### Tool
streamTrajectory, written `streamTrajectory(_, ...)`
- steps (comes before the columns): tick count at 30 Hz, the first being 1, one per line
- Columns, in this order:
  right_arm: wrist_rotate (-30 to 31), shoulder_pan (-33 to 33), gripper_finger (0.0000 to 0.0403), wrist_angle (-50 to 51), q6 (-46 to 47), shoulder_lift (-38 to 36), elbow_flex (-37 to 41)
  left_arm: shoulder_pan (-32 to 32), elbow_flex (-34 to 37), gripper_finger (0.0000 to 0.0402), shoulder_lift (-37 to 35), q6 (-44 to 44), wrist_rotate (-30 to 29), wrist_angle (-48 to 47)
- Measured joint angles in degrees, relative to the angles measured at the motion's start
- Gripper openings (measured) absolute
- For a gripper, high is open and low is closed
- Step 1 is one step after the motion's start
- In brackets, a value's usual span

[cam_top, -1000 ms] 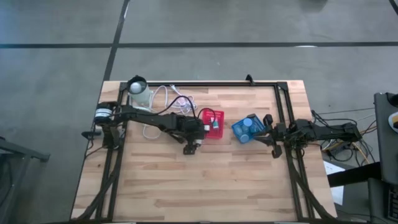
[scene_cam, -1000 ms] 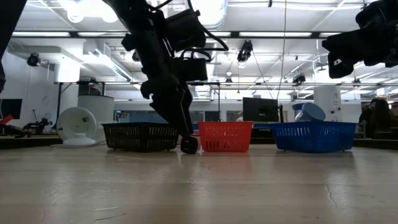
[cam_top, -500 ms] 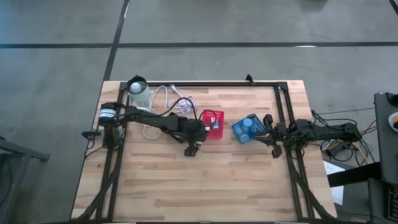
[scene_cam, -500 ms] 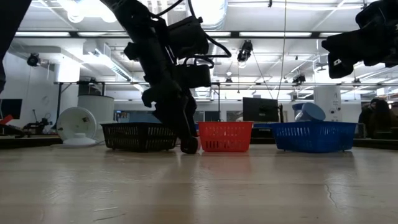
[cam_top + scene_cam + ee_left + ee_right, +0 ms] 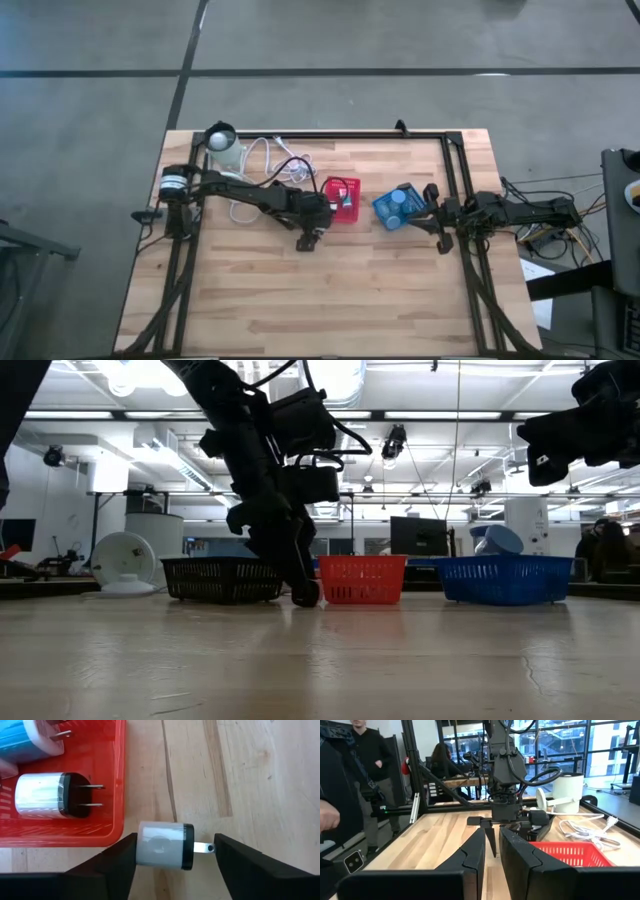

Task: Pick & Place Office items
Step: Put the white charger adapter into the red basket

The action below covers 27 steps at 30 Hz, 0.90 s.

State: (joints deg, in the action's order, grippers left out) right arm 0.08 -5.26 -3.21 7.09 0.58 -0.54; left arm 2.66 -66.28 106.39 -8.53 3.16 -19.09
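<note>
A wooden desk (image 5: pixel 330 290) is seen from above, edged by a dark frame. The left arm is stretched across it from the left side, and its left gripper (image 5: pixel 308 240) is lowered to the desk just beside the near corner of the red mesh bin (image 5: pixel 349 213). The right arm is parked at the right edge of the desk, with the right gripper (image 5: pixel 432 215) held just beside the blue mesh bin (image 5: pixel 384 214); its fingers (image 5: pixel 470 857) are drawn nearly together, and nothing is seen between them.

A black mesh bin (image 5: pixel 222 578) is seen in the low view, left of the red one and partly screened by the left arm. A white lamp (image 5: pixel 222 140) and its coiled white cable (image 5: pixel 270 155) are placed at the far left corner of the desk. People are visible in the room beyond the desk in the right wrist view.

In the blue bin, pale-blue round pieces (image 5: pixel 398 197) are lodged. In the red bin, a white-and-black plug adapter (image 5: pixel 45 795) is laid on its side with its prongs level, beside a blue-and-white adapter (image 5: pixel 30 737).

A third white plug adapter (image 5: pixel 165 846) lies on the desk just outside the red bin's wall, between the left gripper's fingers (image 5: pixel 107 862). The fingers are set fairly wide; one is at its white end, the other is at the tip of its prong.
</note>
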Motion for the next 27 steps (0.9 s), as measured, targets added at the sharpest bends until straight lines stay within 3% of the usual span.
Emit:
streamTrajectory(4, 0.00, 0.00, 0.0054, 0.01, 0.00, 0.00, 0.00, 0.00, 0.00, 0.0236, 0.00, 0.63, 0.02, 0.04)
streamTrajectory(27, 0.11, 0.00, 0.0054, 1.34, -0.15, -0.04, -0.02, -2.06, 0.00, 0.0248, -2.82, 0.74, 0.39, -0.22)
